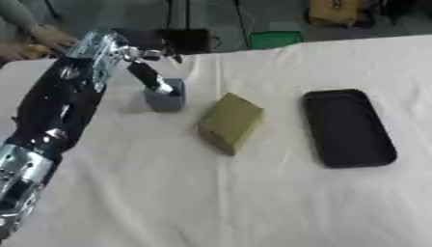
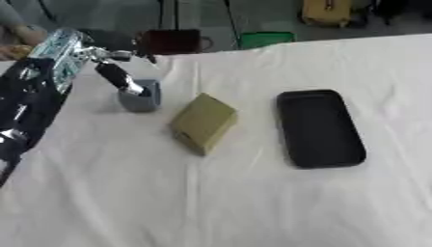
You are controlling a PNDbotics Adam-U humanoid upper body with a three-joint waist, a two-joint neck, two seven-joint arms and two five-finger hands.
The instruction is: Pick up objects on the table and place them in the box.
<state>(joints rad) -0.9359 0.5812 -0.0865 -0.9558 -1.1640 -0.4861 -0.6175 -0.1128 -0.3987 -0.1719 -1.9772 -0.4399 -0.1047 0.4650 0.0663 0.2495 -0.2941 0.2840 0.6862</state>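
Left hand point(image 1: 152, 77) reaches the grey cylinder point(image 1: 165, 100), fingers blurred, grip impossible to tell; olive box point(image 1: 230, 122) beside.

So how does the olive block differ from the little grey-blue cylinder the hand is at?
The olive block is larger, yellowish-green and lies untouched mid-table. The grey-blue cylinder is smaller, sits farther back to the left, and the left hand has a finger reaching down onto it. Only the olive one is boxy, and both rest on the white cloth.

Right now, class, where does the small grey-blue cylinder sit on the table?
The grey-blue cylinder sits on the far left of the white table, just left of the olive box, with the left robot hand reaching onto it.
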